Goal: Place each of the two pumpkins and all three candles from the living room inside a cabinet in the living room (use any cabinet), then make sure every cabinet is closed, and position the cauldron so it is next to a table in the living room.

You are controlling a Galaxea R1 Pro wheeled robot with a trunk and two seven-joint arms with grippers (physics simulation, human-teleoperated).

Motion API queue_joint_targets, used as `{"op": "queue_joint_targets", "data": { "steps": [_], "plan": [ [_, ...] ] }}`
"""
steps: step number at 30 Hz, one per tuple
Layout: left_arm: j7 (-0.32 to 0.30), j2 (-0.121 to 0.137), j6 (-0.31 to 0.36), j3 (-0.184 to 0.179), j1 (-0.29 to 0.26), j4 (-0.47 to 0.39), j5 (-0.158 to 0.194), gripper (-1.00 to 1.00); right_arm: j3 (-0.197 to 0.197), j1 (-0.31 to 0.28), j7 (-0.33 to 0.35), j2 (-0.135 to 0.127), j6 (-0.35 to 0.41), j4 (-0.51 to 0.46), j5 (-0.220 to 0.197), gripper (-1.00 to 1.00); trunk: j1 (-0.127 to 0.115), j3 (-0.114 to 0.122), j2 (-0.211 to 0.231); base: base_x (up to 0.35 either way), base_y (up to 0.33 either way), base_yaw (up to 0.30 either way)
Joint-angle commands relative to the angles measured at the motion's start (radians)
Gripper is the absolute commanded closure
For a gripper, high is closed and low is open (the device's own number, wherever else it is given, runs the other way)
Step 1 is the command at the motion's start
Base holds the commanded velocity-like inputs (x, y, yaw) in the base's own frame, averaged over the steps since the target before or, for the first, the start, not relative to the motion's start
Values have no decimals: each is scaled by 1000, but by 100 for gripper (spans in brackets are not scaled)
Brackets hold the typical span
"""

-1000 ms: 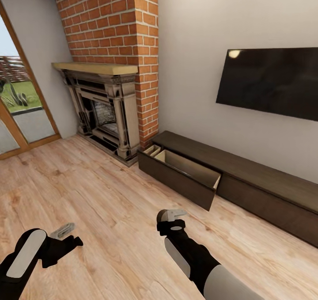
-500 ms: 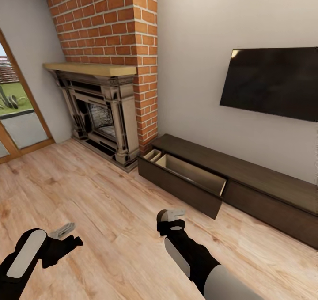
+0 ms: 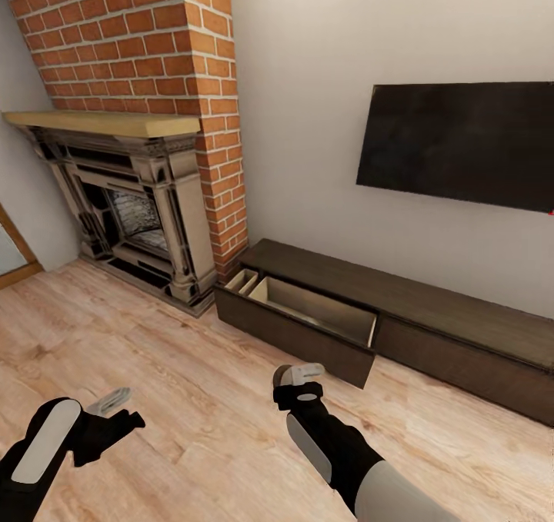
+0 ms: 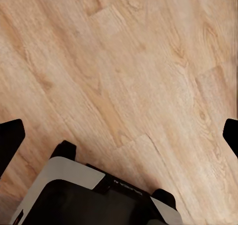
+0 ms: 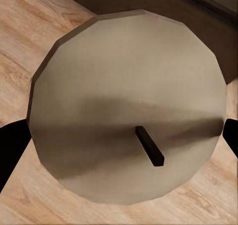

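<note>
A grey-brown candle point(image 5: 126, 111) with a short dark wick is seen gripped between the fingers of the right gripper point(image 3: 300, 376), held above the wood floor point(image 3: 192, 368) near the cabinet point(image 3: 369, 314), whose left drawer point(image 3: 296, 330) is pulled open along the wall. The left gripper point(image 3: 115, 407) is held wide open and empty over bare planks

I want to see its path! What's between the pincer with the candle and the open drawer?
Only bare wooden floor lies between the right pincer and the open drawer, as the head view shows.
</note>
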Motion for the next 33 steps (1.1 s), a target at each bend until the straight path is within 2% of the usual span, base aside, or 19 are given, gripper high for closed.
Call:
{"op": "queue_joint_targets", "data": {
  "steps": [1,16,33],
  "plan": [
    [0,0,0,0,0,0,0,-100,0,0,1,0,0,0,2,100,0,0,0,308,99,-276],
    [0,0,1,0,0,0,-1,-100,0,0,1,0,-1,0,3,100,0,0,0,307,149,-276],
    [0,0,1,0,0,0,-1,-100,0,0,2,0,-1,0,3,100,0,0,0,267,235,-276]
  ]
}}
